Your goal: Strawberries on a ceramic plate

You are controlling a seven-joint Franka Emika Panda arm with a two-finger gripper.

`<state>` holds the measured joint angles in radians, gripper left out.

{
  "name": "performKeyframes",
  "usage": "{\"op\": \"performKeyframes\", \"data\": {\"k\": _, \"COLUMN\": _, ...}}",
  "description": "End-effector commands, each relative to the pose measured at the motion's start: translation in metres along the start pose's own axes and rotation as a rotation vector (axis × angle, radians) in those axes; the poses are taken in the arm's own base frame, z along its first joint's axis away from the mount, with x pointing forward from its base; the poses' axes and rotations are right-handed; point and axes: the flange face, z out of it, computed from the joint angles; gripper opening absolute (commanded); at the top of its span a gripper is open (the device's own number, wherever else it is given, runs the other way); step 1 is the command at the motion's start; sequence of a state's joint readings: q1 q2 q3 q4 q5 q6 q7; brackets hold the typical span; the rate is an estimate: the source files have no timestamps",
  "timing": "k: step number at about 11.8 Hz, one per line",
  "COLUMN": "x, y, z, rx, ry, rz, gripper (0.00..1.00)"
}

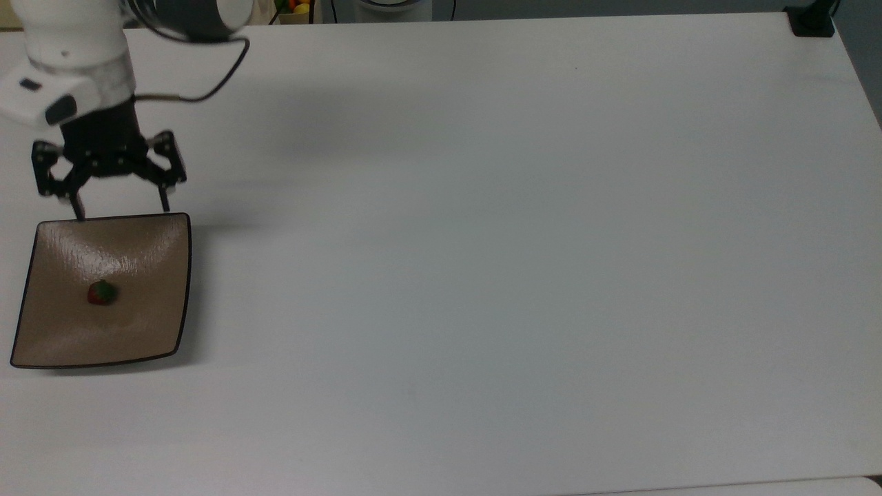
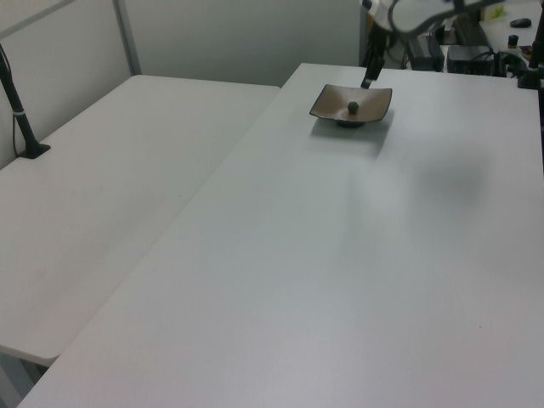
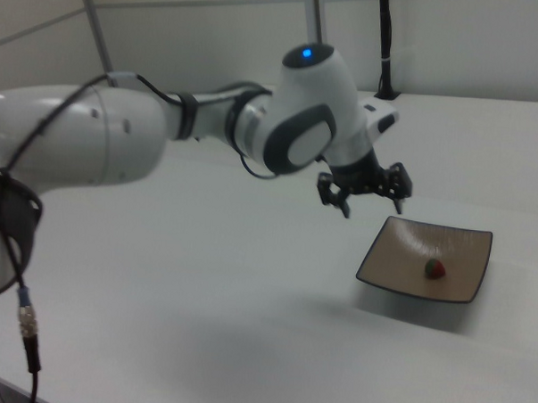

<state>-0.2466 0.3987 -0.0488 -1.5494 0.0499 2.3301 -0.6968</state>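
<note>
- Strawberry is lying near the middle of the ceramic plate, cap visible, touching nothing else.
- Plate is sitting by the counter edge at the top view's left.
- Claw is hanging above the plate's far rim, fingers spread, gripping nothing.

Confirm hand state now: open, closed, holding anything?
Hand: open, holding nothing, raised above the ceramic plate's far edge. The strawberry lies on the plate.

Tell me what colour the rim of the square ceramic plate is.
The square glossy tan-brown ceramic plate has a thin dark, near-black rim, clearest in the top view.
</note>
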Motion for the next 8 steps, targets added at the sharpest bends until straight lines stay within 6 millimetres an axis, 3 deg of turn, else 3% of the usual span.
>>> {"op": "performKeyframes", "data": {"k": 1, "x": 0.004, "y": -0.047, "z": -0.084, "rx": 0.132, "ry": -0.065, "rz": 0.177, "gripper": 1.00}}
{"op": "performKeyframes", "data": {"k": 3, "x": 0.009, "y": -0.079, "z": -0.134, "rx": 0.171, "ry": -0.119, "rz": 0.320, "gripper": 1.00}}
{"op": "performKeyframes", "data": {"k": 5, "x": 0.015, "y": -0.123, "z": -0.174, "rx": 0.209, "ry": -0.184, "rz": 0.401, "gripper": 1.00}}
{"op": "performKeyframes", "data": {"k": 8, "x": 0.018, "y": -0.179, "z": -0.216, "rx": 0.245, "ry": -0.243, "rz": 0.391, "gripper": 1.00}}
